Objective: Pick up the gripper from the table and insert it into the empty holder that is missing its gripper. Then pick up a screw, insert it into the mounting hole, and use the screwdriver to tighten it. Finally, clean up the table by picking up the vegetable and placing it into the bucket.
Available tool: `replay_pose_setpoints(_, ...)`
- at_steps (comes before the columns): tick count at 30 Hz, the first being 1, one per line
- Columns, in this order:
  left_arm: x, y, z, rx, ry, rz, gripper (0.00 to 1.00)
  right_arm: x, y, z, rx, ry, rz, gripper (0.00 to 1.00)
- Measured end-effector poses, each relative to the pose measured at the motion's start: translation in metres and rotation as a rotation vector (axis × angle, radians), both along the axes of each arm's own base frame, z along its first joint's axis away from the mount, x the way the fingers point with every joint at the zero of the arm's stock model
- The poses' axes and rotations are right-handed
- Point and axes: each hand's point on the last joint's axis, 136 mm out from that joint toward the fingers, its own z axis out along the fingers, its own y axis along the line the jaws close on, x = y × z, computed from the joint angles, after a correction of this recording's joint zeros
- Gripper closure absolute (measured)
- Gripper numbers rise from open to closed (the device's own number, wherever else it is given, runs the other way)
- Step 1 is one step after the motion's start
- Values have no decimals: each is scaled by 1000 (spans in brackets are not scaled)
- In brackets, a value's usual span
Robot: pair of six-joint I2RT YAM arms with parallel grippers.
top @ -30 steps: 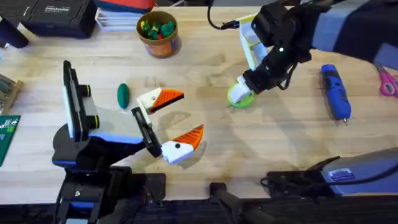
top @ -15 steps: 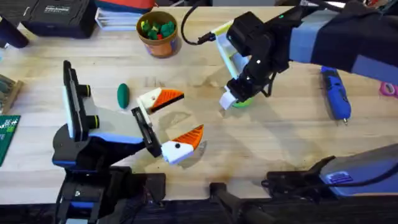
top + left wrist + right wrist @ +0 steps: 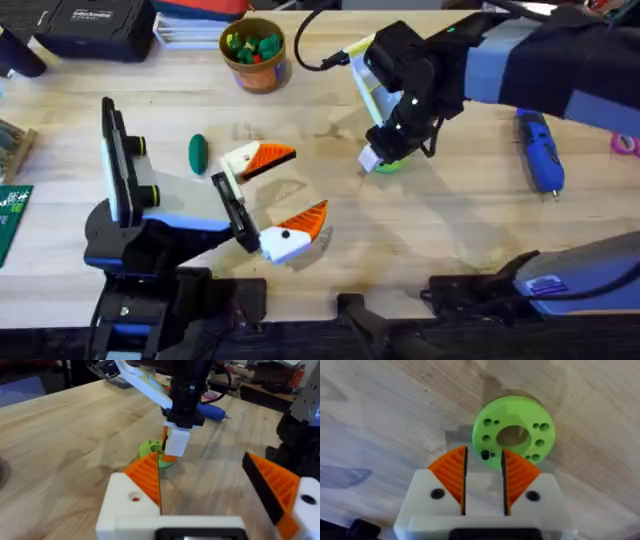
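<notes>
right gripper (image 3: 484, 472): ribbed orange fingers narrowly parted over holed green disc (image 3: 512, 435) | left gripper (image 3: 220, 495): fingers spread wide

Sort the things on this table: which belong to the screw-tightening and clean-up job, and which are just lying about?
Belong to the job:
blue cylindrical electric screwdriver
small dark-green oval toy vegetable
round yellow-orange bucket

Just lying about:
black rectangular case
flat green circuit board
</notes>
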Motion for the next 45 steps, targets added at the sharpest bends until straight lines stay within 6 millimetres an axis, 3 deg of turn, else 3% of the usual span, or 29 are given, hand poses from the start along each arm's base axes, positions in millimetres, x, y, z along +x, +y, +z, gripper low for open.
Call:
replay_pose_setpoints(2,0,0,0,0,0,0,15,-1,0,-1,-2,3,1,647)
replay_pose_setpoints(7,0,0,0,0,0,0,15,0,1,-6,-10,9,-4,815)
replay_pose_setpoints(11,0,0,0,0,0,0,15,2,-1,-6,-18,2,-8,870)
replay_pose_setpoints(14,0,0,0,0,0,0,15,3,0,-6,-18,-4,-11,989)
replay_pose_setpoints(26,0,0,0,0,0,0,15,2,-2,0,-29,1,-12,994)
replay_pose_setpoints(30,0,0,0,0,0,0,15,14,6,30,4,-48,-12,994)
replay_pose_setpoints(37,0,0,0,0,0,0,15,46,28,112,101,-192,-2,994)
replay_pose_setpoints(42,0,0,0,0,0,0,15,41,44,158,130,-217,59,994)
replay_pose_setpoints(45,0,0,0,0,0,0,15,37,63,169,129,-194,108,994)
